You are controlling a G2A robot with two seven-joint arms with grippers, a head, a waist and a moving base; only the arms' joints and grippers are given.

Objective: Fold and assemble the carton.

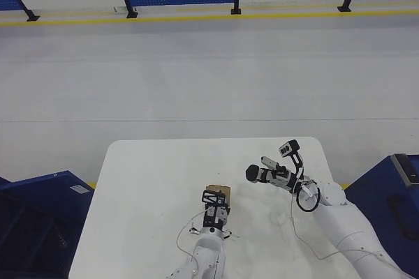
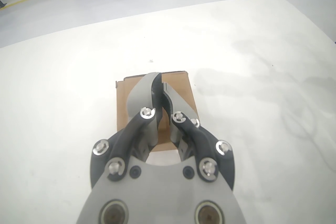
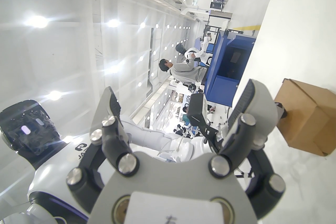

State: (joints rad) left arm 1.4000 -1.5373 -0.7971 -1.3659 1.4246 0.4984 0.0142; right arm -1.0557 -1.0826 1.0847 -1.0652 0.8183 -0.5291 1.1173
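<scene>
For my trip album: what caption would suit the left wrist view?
Left tool, fingers together, over a brown carton on the white table.

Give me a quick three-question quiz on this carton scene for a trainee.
1. True or false: the right gripper is clamped on the carton.
2. Pick one. The left gripper is: A) spread wide open; B) shut, positioned over the carton; C) shut on a bottle.
3. Short answer: what does the carton rest on?

Key
1. False. The right gripper is open, empty and apart from the carton.
2. B.
3. The white table.
</scene>
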